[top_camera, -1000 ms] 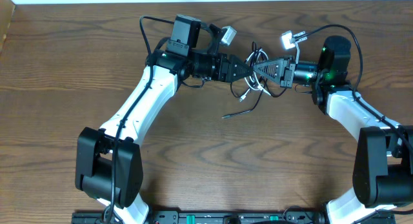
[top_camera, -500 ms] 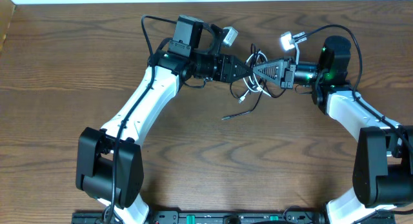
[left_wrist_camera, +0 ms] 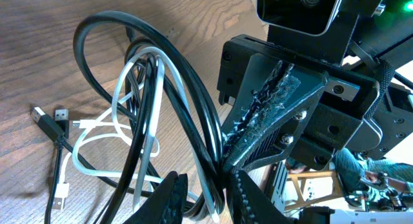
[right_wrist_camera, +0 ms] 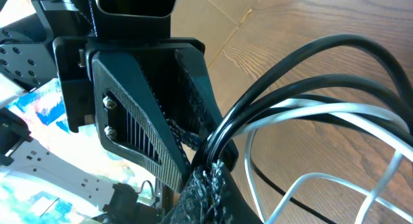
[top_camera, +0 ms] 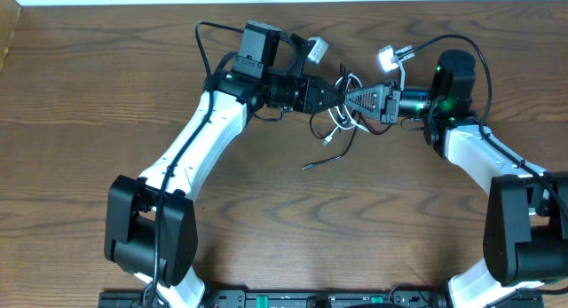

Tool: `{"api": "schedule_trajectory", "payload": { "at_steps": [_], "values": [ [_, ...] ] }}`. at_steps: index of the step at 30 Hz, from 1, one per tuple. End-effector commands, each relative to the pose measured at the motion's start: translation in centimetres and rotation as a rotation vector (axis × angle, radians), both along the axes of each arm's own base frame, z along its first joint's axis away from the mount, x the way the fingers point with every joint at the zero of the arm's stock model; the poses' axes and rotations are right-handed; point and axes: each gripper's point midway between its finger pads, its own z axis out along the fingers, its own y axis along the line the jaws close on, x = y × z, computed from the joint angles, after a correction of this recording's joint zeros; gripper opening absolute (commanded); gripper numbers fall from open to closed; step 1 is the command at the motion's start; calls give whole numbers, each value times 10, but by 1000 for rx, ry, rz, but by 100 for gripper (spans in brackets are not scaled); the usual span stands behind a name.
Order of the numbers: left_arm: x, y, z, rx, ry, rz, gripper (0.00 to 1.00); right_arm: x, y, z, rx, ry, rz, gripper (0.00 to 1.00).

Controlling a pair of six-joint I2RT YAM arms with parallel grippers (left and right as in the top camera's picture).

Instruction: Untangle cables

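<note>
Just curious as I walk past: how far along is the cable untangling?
Nothing looks done: the black cable and white cable are one tangle. In hand: the right gripper pinches the black cable, the left gripper's jaws sit around strands beside it. Left: pulling the two apart.

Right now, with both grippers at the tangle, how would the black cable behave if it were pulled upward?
Probably floppy yet springy: the black cable arcs in smooth loops away from the right gripper, which is shut on it. It is likely light, since one pinch holds its loops up. It may drag the white cable, which threads through those loops.
</note>
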Motion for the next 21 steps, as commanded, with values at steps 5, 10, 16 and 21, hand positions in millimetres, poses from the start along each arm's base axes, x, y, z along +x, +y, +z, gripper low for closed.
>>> {"api": "schedule_trajectory", "payload": {
  "at_steps": [5, 10, 16, 21],
  "values": [
    [0, 1, -3, 10, -4, 2, 8, -5, 2, 9, 9, -19, 24, 1],
    [4, 6, -3, 12, -5, 14, 8, -2, -1, 9, 7, -19, 10, 1],
    [12, 24, -7, 23, 13, 50, 8, 2, -10, 8, 7, -12, -14, 1],
    [14, 43, -14, 47, 43, 75, 8, 9, -23, 7, 6, -7, -48, 1]
  ]
}}
